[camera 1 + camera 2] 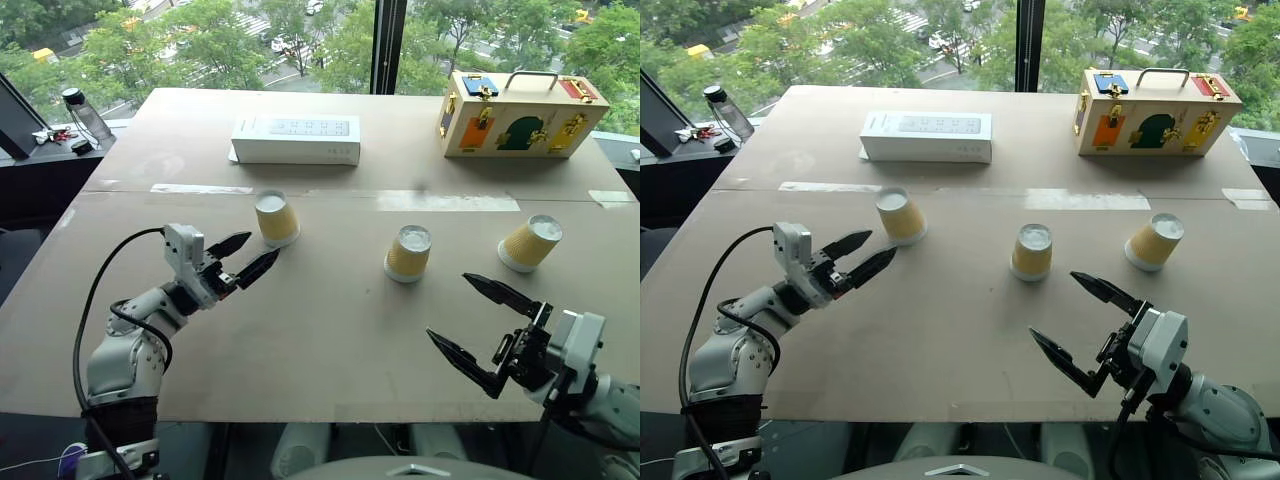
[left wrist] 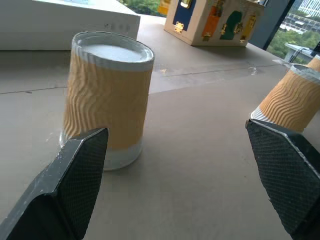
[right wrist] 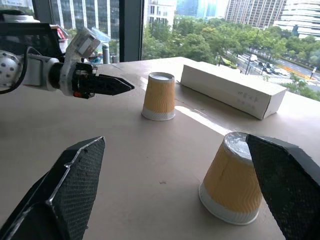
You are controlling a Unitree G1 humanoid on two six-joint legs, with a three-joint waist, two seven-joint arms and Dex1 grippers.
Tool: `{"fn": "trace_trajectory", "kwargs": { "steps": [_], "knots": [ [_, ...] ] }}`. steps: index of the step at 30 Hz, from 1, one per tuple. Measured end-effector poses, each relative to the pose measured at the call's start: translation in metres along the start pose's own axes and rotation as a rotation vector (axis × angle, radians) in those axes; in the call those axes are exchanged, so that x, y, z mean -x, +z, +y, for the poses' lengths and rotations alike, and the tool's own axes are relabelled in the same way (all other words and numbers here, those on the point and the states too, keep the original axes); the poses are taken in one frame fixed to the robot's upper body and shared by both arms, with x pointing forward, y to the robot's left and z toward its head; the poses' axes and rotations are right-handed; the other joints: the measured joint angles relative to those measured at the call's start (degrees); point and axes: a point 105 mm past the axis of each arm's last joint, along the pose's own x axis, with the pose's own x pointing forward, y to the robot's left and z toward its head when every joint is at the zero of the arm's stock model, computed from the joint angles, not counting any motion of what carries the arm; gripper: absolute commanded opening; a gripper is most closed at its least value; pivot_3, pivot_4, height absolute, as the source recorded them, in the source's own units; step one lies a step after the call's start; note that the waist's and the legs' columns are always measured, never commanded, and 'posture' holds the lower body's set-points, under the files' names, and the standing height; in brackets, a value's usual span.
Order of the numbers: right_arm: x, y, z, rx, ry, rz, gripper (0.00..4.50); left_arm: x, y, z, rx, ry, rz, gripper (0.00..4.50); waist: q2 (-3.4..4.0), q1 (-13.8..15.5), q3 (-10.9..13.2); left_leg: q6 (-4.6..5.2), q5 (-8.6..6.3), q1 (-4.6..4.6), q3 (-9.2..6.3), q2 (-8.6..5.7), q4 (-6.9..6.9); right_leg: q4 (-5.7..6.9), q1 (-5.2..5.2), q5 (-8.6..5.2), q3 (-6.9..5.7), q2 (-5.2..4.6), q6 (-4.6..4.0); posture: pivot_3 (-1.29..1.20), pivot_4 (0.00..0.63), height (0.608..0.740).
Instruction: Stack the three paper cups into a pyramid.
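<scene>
Tabletop point(image 1: 330, 300): three separate upside-down paper cups point(image 1: 408, 252), white box point(image 1: 296, 139).

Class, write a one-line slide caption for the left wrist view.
Open left gripper faces an upside-down paper cup on the table.

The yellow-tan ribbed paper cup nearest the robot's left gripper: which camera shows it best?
The left wrist view: the yellow-tan ribbed paper cup stands upside down, close up, beyond the open left gripper. Both eye views show it small from above; the right wrist view shows it farther off.
</scene>
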Motion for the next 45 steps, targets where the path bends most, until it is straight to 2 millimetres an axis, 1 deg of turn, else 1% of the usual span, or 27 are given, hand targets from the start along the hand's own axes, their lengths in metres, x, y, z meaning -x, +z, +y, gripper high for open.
{"fn": "trace_trajectory", "kwargs": {
  "steps": [1, 3, 7, 11, 12, 13, 16, 19, 20, 21, 22, 29, 31, 32, 34, 36, 38, 41, 45],
  "knots": [
    [0.0, 0.0, 0.0, -0.001, 0.009, -0.001, 4.5, 0.0, 0.001, 0.003, -0.013, 0.008, 0.0, 4.49, -0.01, -0.02, -0.01, 0.0, 0.0, 0.0, 0.05, -0.01, 0.0, 0.0, 0.01, 0.1, 0.04, 0.0, -0.16, 0.0, 0.15, 0.74],
    [0.0, 0.0, 0.0, -0.003, 0.016, 0.002, 4.5, -0.002, 0.003, 0.01, -0.03, 0.021, 0.006, 4.49, -0.01, -0.2, -0.01, 0.0, 0.0, -0.04, 0.1, -0.01, 0.0, 0.0, -0.01, 0.11, 0.08, 0.01, -0.15, 0.0, 0.15, 0.74],
    [0.0, -0.003, 0.0, -0.012, 0.013, 0.013, 4.5, -0.013, 0.009, 0.011, -0.074, 0.002, 0.011, 4.49, -0.02, -0.36, -0.02, 0.0, 0.0, -0.05, 0.1, 0.01, -0.01, 0.0, -0.02, 0.13, 0.08, 0.02, -0.12, 0.0, 0.15, 0.74],
    [0.004, -0.007, 0.001, -0.031, -0.001, 0.035, 4.5, -0.038, 0.014, 0.011, -0.104, -0.023, 0.036, 4.49, -0.05, -0.13, -0.03, 0.0, 0.0, -0.04, 0.07, -0.02, 0.0, 0.05, -0.01, 0.16, 0.06, 0.04, -0.08, 0.0, 0.15, 0.74],
    [0.005, -0.008, 0.002, -0.034, -0.004, 0.038, 4.5, -0.043, 0.017, 0.012, -0.116, -0.024, 0.035, 4.49, -0.05, -0.22, -0.04, 0.0, 0.0, -0.04, 0.08, -0.02, 0.0, 0.06, -0.01, 0.18, 0.07, 0.04, -0.03, 0.0, 0.15, 0.74],
    [0.007, -0.009, 0.002, -0.04, -0.011, 0.047, 4.5, -0.053, 0.022, 0.013, -0.13, -0.029, 0.03, 4.49, -0.06, -0.33, -0.04, 0.0, 0.0, -0.02, 0.09, -0.02, 0.0, 0.07, -0.01, 0.23, 0.08, 0.06, 0.05, 0.0, 0.15, 0.74],
    [0.009, -0.011, 0.003, -0.046, -0.022, 0.059, 4.5, -0.062, 0.023, 0.014, -0.145, -0.032, 0.032, 4.49, -0.05, -0.8, -0.04, 0.0, 0.0, -0.01, 0.12, -0.02, 0.0, 0.08, -0.02, 0.24, 0.11, 0.06, 0.07, 0.0, 0.15, 0.74],
    [0.01, -0.012, 0.003, -0.04, -0.04, 0.067, 4.5, -0.071, 0.015, 0.017, -0.155, -0.027, 0.065, 3.68, -0.05, -1.48, -0.04, 0.0, 0.0, -0.02, 0.11, -0.02, 0.0, 0.08, -0.02, 0.24, 0.1, 0.07, 0.08, 0.0, 0.15, 0.74],
    [0.011, -0.013, 0.004, -0.041, -0.045, 0.069, 4.5, -0.072, 0.013, 0.017, -0.16, -0.029, 0.074, 3.25, -0.05, -1.64, -0.04, 0.0, 0.0, -0.02, 0.12, -0.02, -0.01, 0.08, -0.02, 0.24, 0.12, 0.07, 0.08, 0.0, 0.15, 0.74],
    [0.011, -0.013, 0.004, -0.042, -0.05, 0.073, 4.5, -0.073, 0.012, 0.017, -0.165, -0.036, 0.074, 2.67, -0.05, -1.72, -0.04, -0.01, 0.0, -0.01, 0.13, -0.01, -0.01, 0.08, -0.02, 0.24, 0.12, 0.08, 0.08, 0.0, 0.15, 0.74],
    [0.011, -0.013, 0.004, -0.041, -0.052, 0.074, 4.5, -0.073, 0.012, 0.017, -0.168, -0.039, 0.076, 2.51, -0.05, -1.7, -0.04, 0.0, 0.0, -0.01, 0.13, 0.0, -0.01, 0.08, -0.02, 0.24, 0.12, 0.08, 0.08, 0.0, 0.15, 0.74],
    [0.012, -0.013, 0.004, -0.032, -0.071, 0.078, 4.5, -0.074, 0.013, 0.016, -0.17, -0.073, 0.066, 2.51, -0.06, -1.58, -0.05, 0.0, 0.0, 0.0, 0.12, 0.0, 0.0, 0.1, -0.02, 0.24, 0.12, 0.07, 0.08, 0.0, 0.15, 0.74],
    [0.012, -0.013, 0.004, -0.029, -0.074, 0.081, 4.5, -0.075, 0.018, 0.007, -0.132, -0.133, 0.05, 2.51, -0.07, -1.6, -0.04, 0.0, 0.0, -0.05, 0.12, 0.0, 0.0, 0.1, -0.04, 0.24, 0.11, 0.07, 0.08, 0.0, 0.15, 0.74],
    [0.012, -0.013, 0.004, -0.028, -0.074, 0.082, 4.5, -0.076, 0.023, -0.001, -0.116, -0.179, 0.037, 2.51, -0.09, -1.58, -0.03, -0.01, 0.0, -0.1, 0.1, 0.0, 0.0, 0.09, -0.07, 0.24, 0.1, 0.07, 0.08, 0.0, 0.15, 0.74],
    [0.012, -0.013, 0.004, -0.024, -0.075, 0.082, 4.5, -0.08, 0.038, -0.026, -0.095, -0.313, 0.004, 2.51, -0.08, -1.47, -0.03, -0.01, 0.0, -0.1, 0.1, -0.02, 0.0, 0.08, -0.06, 0.24, 0.11, 0.02, 0.08, 0.0, 0.15, 0.74],
    [0.012, -0.013, 0.004, -0.022, -0.077, 0.082, 4.5, -0.083, 0.042, -0.044, -0.093, -0.397, 0.004, 2.51, -0.08, -1.5, -0.03, -0.01, 0.0, -0.09, 0.11, -0.02, 0.0, 0.08, -0.06, 0.24, 0.11, 0.03, 0.08, 0.0, 0.15, 0.74],
    [0.012, -0.013, 0.004, -0.021, -0.081, 0.083, 4.5, -0.087, 0.038, -0.061, -0.088, -0.468, 0.023, 2.51, -0.08, -1.53, -0.03, -0.01, 0.0, -0.06, 0.11, -0.02, 0.0, 0.1, -0.06, 0.24, 0.12, 0.05, 0.08, 0.0, 0.15, 0.74],
    [0.014, -0.015, 0.004, -0.028, -0.1, 0.093, 4.5, -0.096, 0.029, -0.078, -0.076, -0.531, 0.044, 2.51, -0.08, -1.5, -0.03, -0.01, 0.0, -0.05, 0.09, -0.01, 0.0, 0.13, -0.06, 0.23, 0.12, 0.08, 0.07, 0.0, 0.15, 0.74],
    [0.016, -0.017, 0.006, -0.031, -0.121, 0.111, 4.5, -0.103, 0.019, -0.09, -0.082, -0.569, 0.07, 2.51, -0.07, -1.65, -0.03, -0.01, 0.0, -0.06, 0.12, -0.01, 0.0, 0.12, -0.06, 0.23, 0.16, 0.1, 0.08, 0.0, 0.15, 0.74]
  ]
}}
